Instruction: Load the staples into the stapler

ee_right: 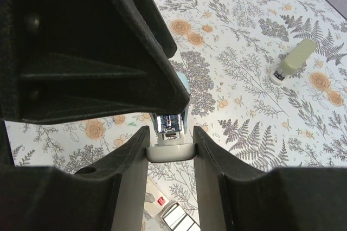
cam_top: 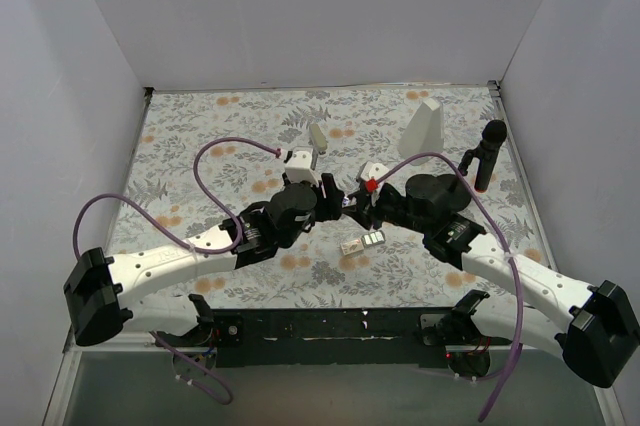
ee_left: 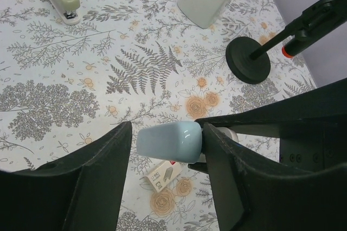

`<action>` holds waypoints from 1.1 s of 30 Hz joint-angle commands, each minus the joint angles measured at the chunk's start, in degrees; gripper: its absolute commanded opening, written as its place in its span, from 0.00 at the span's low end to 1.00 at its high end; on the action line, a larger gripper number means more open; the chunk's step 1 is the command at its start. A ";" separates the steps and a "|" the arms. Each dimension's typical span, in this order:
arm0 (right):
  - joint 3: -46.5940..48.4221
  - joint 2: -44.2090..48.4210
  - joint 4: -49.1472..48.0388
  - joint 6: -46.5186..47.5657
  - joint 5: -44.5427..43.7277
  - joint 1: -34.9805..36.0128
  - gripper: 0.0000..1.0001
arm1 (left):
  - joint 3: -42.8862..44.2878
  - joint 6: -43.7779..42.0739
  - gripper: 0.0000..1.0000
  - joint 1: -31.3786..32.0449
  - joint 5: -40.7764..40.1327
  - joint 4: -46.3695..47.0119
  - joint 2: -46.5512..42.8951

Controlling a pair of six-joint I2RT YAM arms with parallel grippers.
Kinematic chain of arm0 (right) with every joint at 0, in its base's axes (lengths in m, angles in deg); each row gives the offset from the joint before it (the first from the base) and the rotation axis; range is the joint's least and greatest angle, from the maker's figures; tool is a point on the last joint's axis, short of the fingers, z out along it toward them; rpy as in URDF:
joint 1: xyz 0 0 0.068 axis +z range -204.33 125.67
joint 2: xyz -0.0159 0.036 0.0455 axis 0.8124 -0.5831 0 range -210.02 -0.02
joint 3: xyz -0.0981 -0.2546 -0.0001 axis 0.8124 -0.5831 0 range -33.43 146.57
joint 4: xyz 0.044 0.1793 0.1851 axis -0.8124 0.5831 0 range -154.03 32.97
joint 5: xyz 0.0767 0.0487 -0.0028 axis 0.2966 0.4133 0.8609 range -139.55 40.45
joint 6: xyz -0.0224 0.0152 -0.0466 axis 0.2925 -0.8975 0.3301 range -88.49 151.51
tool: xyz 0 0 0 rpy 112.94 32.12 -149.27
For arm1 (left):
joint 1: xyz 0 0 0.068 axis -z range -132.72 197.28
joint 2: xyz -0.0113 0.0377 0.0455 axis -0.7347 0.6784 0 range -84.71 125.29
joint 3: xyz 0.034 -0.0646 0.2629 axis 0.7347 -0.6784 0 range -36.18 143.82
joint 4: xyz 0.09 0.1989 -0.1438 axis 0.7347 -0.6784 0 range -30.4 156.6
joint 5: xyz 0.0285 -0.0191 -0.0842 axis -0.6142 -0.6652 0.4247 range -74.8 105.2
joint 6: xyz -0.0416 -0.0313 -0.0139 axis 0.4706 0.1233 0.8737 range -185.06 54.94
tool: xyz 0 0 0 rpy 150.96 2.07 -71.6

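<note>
The light blue stapler point(ee_left: 171, 141) hangs above the table between both grippers at mid-table. My left gripper point(ee_left: 167, 133) is closing around its blue top, the right finger pressed on it and only a sliver of table showing at the left finger. My right gripper point(ee_right: 171, 133) is shut on the stapler's pale base point(ee_right: 169, 152), with the silver channel point(ee_right: 169, 122) showing just beyond. In the top view the grippers point(cam_top: 335, 201) point(cam_top: 358, 201) meet tip to tip and hide the stapler. The staples box point(cam_top: 362, 242) lies on the cloth below, seen half open in the right wrist view point(ee_right: 173, 217).
A beige stapler point(cam_top: 318, 136) lies behind the grippers. A tall white wedge block point(cam_top: 425, 126) stands at the back right, with a black stand on a round base point(cam_top: 485, 156) beside it. White walls close in the flowered table on three sides.
</note>
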 commanded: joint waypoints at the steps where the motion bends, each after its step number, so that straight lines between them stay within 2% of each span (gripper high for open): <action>1: 2.86 -0.07 -3.28 0.53 -0.31 0.47 0.01 | 2.45 -0.51 0.54 0.49 3.20 -1.07 1.67; 3: 2.77 -0.07 -3.37 0.44 -0.22 0.47 0.01 | 2.72 0.01 0.52 0.49 3.03 -1.15 2.11; 6: 2.42 0.28 -3.63 0.44 -0.57 0.47 0.01 | 2.37 1.77 0.40 0.49 0.23 -2.03 2.11; 10: 1.37 2.12 -4.42 0.18 -1.71 0.38 0.01 | 0.88 3.70 0.19 0.49 -3.20 -3.35 0.36; 11: 0.58 2.56 -4.86 0.00 -2.67 0.47 0.01 | 0.00 4.14 0.10 0.40 -3.82 -3.53 -0.52; 13: -0.13 3.79 -6.18 -0.44 -3.38 0.47 0.01 | -1.14 5.64 0.01 0.32 -5.66 -4.06 -1.57; 19: -4.52 7.92 -13.72 -3.16 -2.15 0.38 0.01 | -8.78 12.14 0.00 -3.89 -3.57 -2.48 -5.18; 23: -4.97 8.71 -14.18 -3.25 -1.98 0.38 0.01 | -13.71 15.92 0.00 -8.63 3.71 0.59 -6.68; 33: -6.46 11.00 -18.74 -5.18 2.24 0.11 0.01 | -20.22 21.72 0.00 -15.33 12.77 4.38 -6.68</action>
